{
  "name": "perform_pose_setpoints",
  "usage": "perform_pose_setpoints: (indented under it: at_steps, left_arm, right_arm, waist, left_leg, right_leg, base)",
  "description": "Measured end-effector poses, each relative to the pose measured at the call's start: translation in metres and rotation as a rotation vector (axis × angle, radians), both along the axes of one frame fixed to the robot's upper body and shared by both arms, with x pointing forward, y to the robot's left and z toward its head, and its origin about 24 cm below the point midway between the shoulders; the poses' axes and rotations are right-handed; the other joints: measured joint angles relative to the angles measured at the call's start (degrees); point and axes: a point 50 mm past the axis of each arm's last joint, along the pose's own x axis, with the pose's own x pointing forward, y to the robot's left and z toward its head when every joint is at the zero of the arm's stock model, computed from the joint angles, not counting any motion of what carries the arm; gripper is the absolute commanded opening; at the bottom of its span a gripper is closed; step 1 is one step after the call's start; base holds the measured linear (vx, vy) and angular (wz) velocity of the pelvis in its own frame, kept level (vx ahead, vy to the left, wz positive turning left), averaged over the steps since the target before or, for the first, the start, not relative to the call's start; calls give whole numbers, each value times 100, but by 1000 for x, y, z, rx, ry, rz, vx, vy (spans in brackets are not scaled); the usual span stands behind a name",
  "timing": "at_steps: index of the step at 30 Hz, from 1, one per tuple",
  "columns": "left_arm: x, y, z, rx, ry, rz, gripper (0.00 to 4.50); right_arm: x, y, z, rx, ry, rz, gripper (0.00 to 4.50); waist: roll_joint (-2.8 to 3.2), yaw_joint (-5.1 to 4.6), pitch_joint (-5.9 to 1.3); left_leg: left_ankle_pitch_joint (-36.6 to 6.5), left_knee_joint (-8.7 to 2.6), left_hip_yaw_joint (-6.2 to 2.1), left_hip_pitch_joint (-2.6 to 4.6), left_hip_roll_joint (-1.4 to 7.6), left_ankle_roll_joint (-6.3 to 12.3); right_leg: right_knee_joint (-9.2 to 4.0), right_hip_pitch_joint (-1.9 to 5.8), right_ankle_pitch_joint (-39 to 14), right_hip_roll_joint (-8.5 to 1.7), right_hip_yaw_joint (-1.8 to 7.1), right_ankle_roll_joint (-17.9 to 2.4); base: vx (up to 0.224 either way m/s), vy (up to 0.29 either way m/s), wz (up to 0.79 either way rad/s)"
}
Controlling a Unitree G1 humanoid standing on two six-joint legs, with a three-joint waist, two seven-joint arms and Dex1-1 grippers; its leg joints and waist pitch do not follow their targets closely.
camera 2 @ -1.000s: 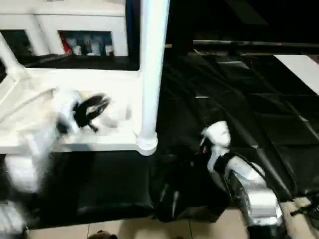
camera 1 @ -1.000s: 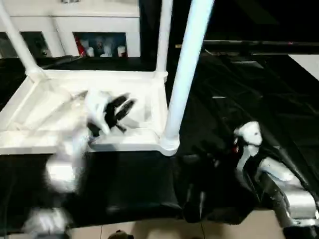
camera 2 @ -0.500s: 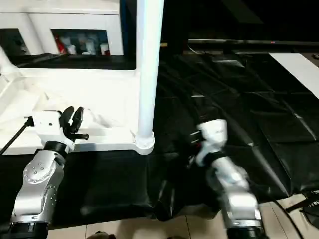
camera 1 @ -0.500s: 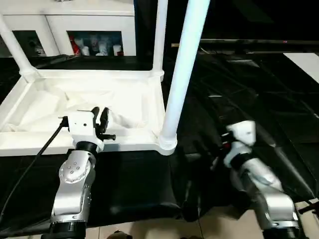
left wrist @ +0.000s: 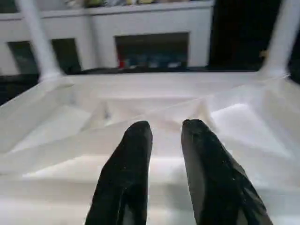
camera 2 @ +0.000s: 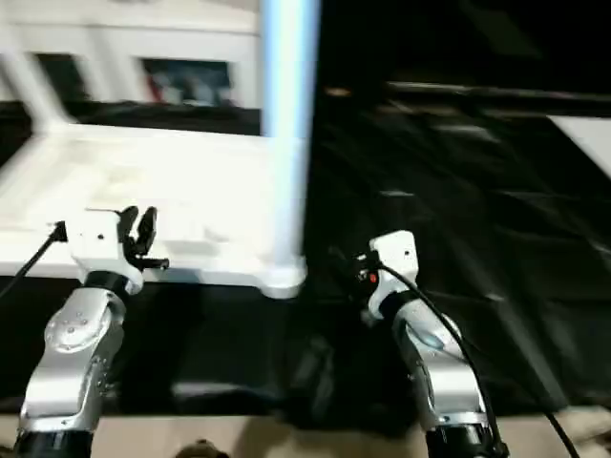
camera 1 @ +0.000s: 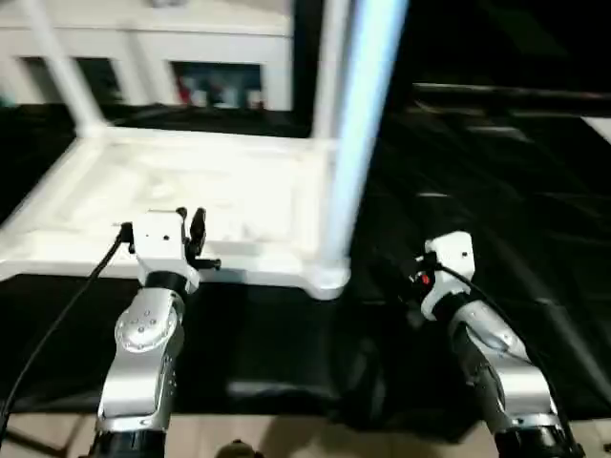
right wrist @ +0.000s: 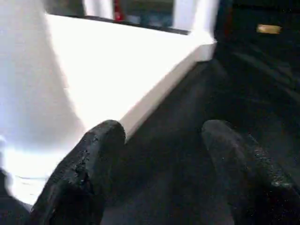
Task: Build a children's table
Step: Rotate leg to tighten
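The children's table [camera 1: 258, 191] lies upside down on a black sheet, ribbed underside up. Three white legs stand in its corner sockets: the near right leg [camera 1: 363, 143], the far right leg [camera 1: 334, 67] and the far left leg [camera 1: 59, 72]. My left gripper [camera 1: 191, 229] hovers at the table's front rim, its fingers [left wrist: 133, 154] slightly apart with nothing between them, pointing over the ribs [left wrist: 154, 110]. My right gripper [right wrist: 164, 131] is open and empty just right of the near right leg's base [right wrist: 28, 93]; its white wrist [camera 1: 447, 260] stands beside that corner socket.
A black crinkled sheet [camera 1: 496, 172] covers the ground around the table. A white cabinet [camera 1: 220, 48] with open shelves stands behind. A strip of pale floor [camera 1: 286, 434] runs along the near edge. A black cable [camera 1: 57, 324] trails from my left wrist.
My left arm swung back from over the table top and settled at the front rim. The right gripper edged closer to the near right leg. The camera has shifted slightly.
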Motion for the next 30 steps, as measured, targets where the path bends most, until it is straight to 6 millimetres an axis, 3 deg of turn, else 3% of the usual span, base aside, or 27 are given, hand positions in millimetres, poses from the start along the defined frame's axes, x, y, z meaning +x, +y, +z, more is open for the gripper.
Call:
perform_pose_setpoints:
  at_steps: [3, 6, 12, 20, 22, 23, 24, 25, 26, 27, 30]
  left_arm:
    - [1, -1, 0, 3, 0, -5, 126]
    - [1, -3, 1, -8, -3, -10, 126]
    - [3, -13, -7, -23, 28, -56, 126]
    - [6, -26, -6, -50, 20, -107, 126]
    - [6, -30, -6, -56, 19, -122, 126]
    - [6, -32, -6, -55, 19, -129, 126]
    - [6, -33, -7, -56, 22, -130, 126]
    - [5, -32, -7, -56, 22, -129, 126]
    - [5, -31, -8, -56, 26, -127, 126]
    - [3, -29, -10, -55, 32, -120, 126]
    - [3, -25, -10, -64, 32, -106, 126]
  right_arm:
    - [0, 0, 0, 1, -2, 6, 319]
    - [-1, 0, 0, 1, 0, 7, 319]
    - [-2, -2, -2, 2, 5, 4, 319]
    - [5, -7, 8, -9, -34, -3, 319]
    - [6, -10, 8, -18, -40, -8, 319]
    - [6, -12, 7, -24, -33, -12, 319]
    - [6, -13, 7, -24, -34, -15, 319]
    - [6, -13, 7, -24, -39, -15, 319]
    - [6, -12, 8, -18, -46, -16, 319]
    - [8, -8, 10, -4, -54, -14, 319]
    - [7, -7, 11, 6, -57, -21, 319]
  waist:
    - [-10, -66, 3]
    - [-25, -172, 5]
    - [-109, -322, -3]
    - [-119, -331, -6]
    - [-110, -358, 3]
    - [-104, -361, 3]
    - [-74, -365, 11]
    - [-61, -364, 13]
    - [-41, -365, 12]
    - [-36, -366, 18]
    - [-44, -385, 4]
  left_leg:
    - [-7, -14, 124, 37, -6, -16]
    - [-7, -17, 187, 42, -11, -16]
    - [-7, -27, 198, 37, -16, -16]
    - [-6, -85, 213, 16, -9, -18]
    - [-5, -135, 71, -24, -48, -15]
    - [-5, -154, 5, -20, -48, -13]
    - [-6, -162, -82, -14, -31, -13]
    - [-5, -163, -110, -12, -24, -12]
    - [-10, -183, -79, 86, 29, -19]
    - [-45, -217, -52, 164, 28, -29]
    - [-128, -238, 35, 278, -16, -2]
  right_leg:
    - [-52, 26, 29, -5, 122, 29]
    - [-67, 18, 3, -11, 186, 109]
    - [-78, -6, 54, -9, 218, 248]
    - [-58, -68, 51, -2, 221, 272]
    - [-147, 51, 12, -89, -14, 312]
    - [-227, 139, 3, -119, -153, 313]
    - [-333, 273, -4, -130, -312, 312]
    - [-374, 337, -16, -135, -385, 312]
    - [-431, 416, -46, -107, -393, 313]
    - [-432, 450, -106, -87, -338, 271]
    - [-285, 491, -255, -90, -154, 151]
  base:
    - [-36, 80, 7]
    - [0, 0, 0]
    - [0, 0, 0]
    - [0, 0, 0]
    - [22, -10, 18]
    - [44, -19, 35]
    - [81, -13, 53]
    - [121, -11, 48]
    - [121, -11, 48]
    - [117, -9, 26]
    - [128, -4, 7]
